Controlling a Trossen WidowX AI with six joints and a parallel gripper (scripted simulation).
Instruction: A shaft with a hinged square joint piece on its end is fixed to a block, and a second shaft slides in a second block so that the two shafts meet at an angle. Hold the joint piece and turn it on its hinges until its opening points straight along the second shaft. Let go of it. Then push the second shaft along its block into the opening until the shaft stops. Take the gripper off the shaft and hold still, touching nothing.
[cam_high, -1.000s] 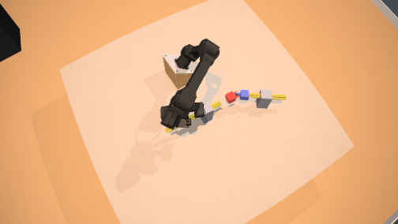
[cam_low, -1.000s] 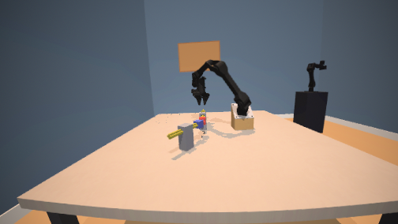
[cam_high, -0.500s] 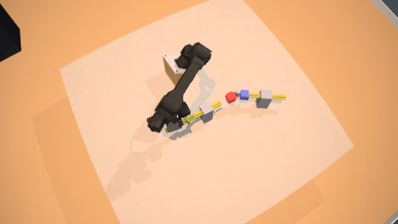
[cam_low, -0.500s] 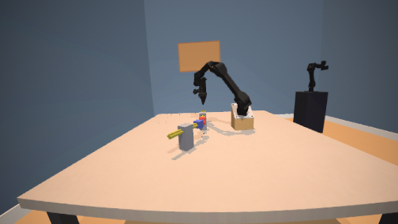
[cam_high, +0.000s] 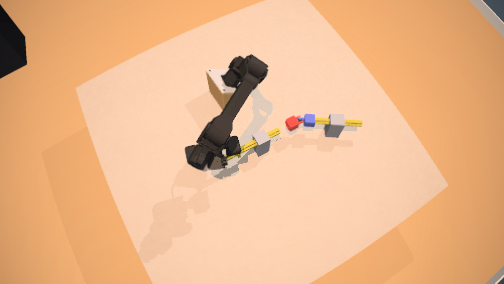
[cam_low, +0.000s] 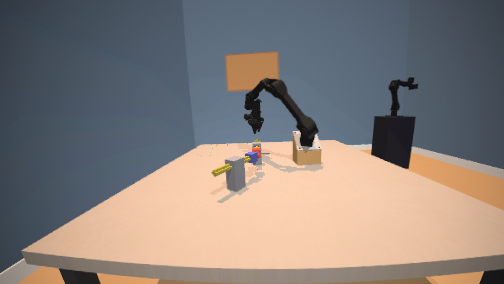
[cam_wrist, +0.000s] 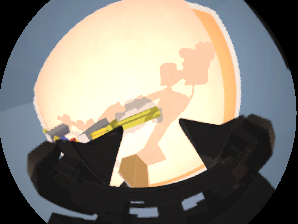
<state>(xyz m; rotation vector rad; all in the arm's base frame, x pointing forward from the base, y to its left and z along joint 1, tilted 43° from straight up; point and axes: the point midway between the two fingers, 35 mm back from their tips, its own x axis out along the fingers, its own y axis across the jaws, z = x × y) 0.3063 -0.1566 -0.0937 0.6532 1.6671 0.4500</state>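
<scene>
While your gripper (cam_high: 225, 156) (cam_low: 256, 131) (cam_wrist: 150, 124) hangs above the far end of the second shaft (cam_high: 248, 146) (cam_wrist: 137, 120), its fingers stand wide open and hold nothing. You have that shaft running through its gray block (cam_high: 261, 143), its other end just short of the red joint piece (cam_high: 292, 123) (cam_low: 256, 150), with a gap between them. Beside the red piece you see a blue piece (cam_high: 309, 120) (cam_low: 251, 157), on the first shaft (cam_high: 353, 123) (cam_low: 221, 170), which passes through the other gray block (cam_high: 334, 126) (cam_low: 235, 174).
</scene>
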